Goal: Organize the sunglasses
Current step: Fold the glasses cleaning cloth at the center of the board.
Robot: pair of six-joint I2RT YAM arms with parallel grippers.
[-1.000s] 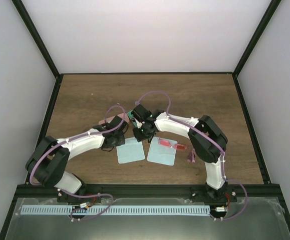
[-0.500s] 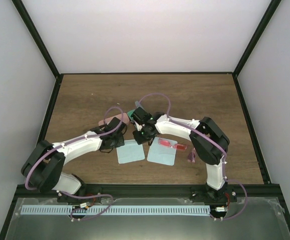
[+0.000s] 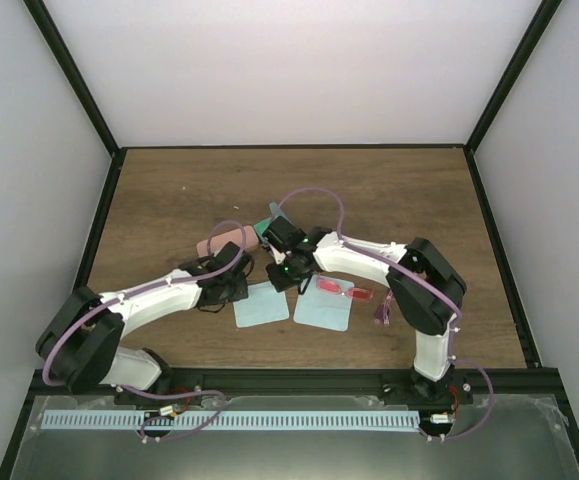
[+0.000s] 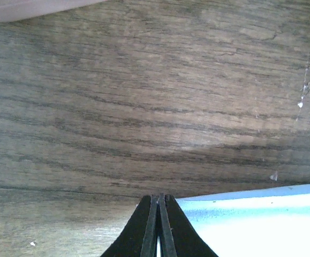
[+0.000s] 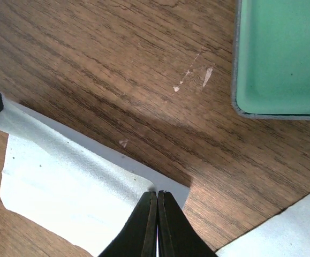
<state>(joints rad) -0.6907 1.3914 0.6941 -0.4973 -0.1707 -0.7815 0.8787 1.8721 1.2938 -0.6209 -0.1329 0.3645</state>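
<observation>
Two arms share a brown wooden counter (image 3: 169, 195), edged by a black frame (image 3: 294, 147) and closed in by pale walls (image 3: 289, 70). Everything on it lies in the near middle. Open wood runs from there to the far edge and out to both side edges, with the widest stretch at the back.

The left arm (image 3: 154, 295) reaches low and diagonally inward from its near-left base. The right arm (image 3: 369, 258) rises from the near-right base, bends at a high elbow and stretches leftward. Their wrists end near each other at the centre.

Two pale blue cloths lie side by side near the front edge, with a narrow strip of wood between them. The left hand (image 4: 159, 199) has its fingers pressed together, tips at the far left corner of the left cloth (image 3: 262, 306). The right hand (image 5: 157, 194) is likewise closed, tips on that cloth's far right corner, where the edge looks slightly raised. Whether either hand has the cloth nipped between its fingers cannot be told.

A pink case (image 3: 219, 240) lies beyond the left hand. An open green-lined case (image 5: 283, 53) lies just beyond the right hand.

The red glasses (image 3: 341, 290) rest on the far right corner of the right cloth (image 3: 319, 312), partly overhanging onto the wood. The purple glasses (image 3: 381, 314) lie on bare wood to its right, beside the right arm's elbow.
</observation>
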